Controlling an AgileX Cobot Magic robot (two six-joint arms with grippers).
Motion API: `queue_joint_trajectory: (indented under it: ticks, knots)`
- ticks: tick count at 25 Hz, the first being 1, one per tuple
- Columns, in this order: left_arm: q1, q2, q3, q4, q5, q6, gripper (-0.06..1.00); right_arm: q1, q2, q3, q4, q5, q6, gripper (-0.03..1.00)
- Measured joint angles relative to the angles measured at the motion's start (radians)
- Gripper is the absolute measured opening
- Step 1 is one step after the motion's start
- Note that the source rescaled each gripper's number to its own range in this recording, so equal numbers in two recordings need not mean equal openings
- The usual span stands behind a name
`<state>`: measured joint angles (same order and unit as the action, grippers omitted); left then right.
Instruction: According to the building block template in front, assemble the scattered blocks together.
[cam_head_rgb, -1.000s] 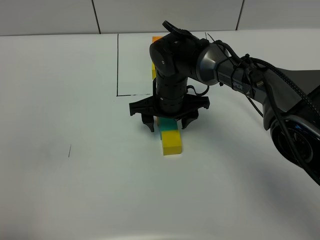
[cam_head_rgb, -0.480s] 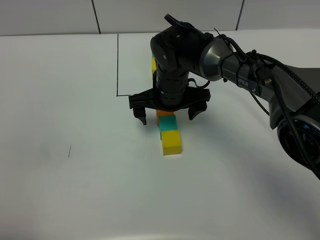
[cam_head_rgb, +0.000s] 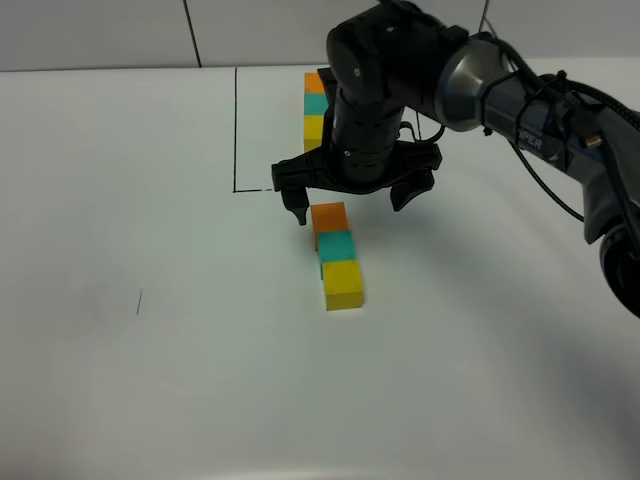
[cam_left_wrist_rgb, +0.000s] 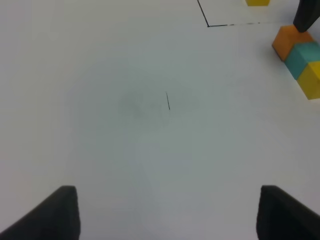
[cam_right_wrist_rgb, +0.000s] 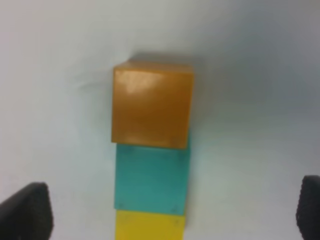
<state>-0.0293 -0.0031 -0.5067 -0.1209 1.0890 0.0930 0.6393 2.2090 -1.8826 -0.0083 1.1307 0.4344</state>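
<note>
The orange cube (cam_head_rgb: 329, 216), teal cube (cam_head_rgb: 335, 245) and yellow cube (cam_head_rgb: 342, 283) lie joined in a row on the white table; they also show in the right wrist view as orange (cam_right_wrist_rgb: 152, 104), teal (cam_right_wrist_rgb: 152, 180), yellow (cam_right_wrist_rgb: 150, 226), and in the left wrist view (cam_left_wrist_rgb: 300, 58). The template (cam_head_rgb: 316, 102), an orange-teal-yellow row inside a drawn black frame, sits at the back, partly hidden by the right arm. My right gripper (cam_head_rgb: 352, 206) is open and empty, hovering above the orange cube. My left gripper (cam_left_wrist_rgb: 165, 215) is open over bare table, far from the blocks.
A black frame line (cam_head_rgb: 235, 130) runs down and turns a corner left of the template. A short pen mark (cam_head_rgb: 139, 301) lies on the table's left part. The right arm (cam_head_rgb: 520, 100) stretches in from the right.
My right gripper has risen and moved back from the row, uncovering the orange cube. The three cubes stay joined in place. The template is more visible now.
</note>
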Motion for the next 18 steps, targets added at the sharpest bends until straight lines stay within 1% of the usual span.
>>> queue_joint_trajectory:
  ticks: [6, 9, 12, 15, 18]
  knots:
    - [0.000, 0.000, 0.000, 0.000, 0.000, 0.000, 0.61, -0.102, -0.053, 0.030, 0.073, 0.021, -0.158, 1.00]
    - [0.000, 0.000, 0.000, 0.000, 0.000, 0.000, 0.61, -0.181, -0.105, 0.089, 0.091, 0.005, -0.218, 1.00]
    - [0.000, 0.000, 0.000, 0.000, 0.000, 0.000, 0.61, -0.259, -0.185, 0.177, 0.094, -0.044, -0.266, 1.00]
    - [0.000, 0.000, 0.000, 0.000, 0.000, 0.000, 0.61, -0.326, -0.282, 0.282, 0.094, -0.124, -0.305, 1.00]
    - [0.000, 0.000, 0.000, 0.000, 0.000, 0.000, 0.61, -0.387, -0.384, 0.412, 0.102, -0.217, -0.313, 1.00]
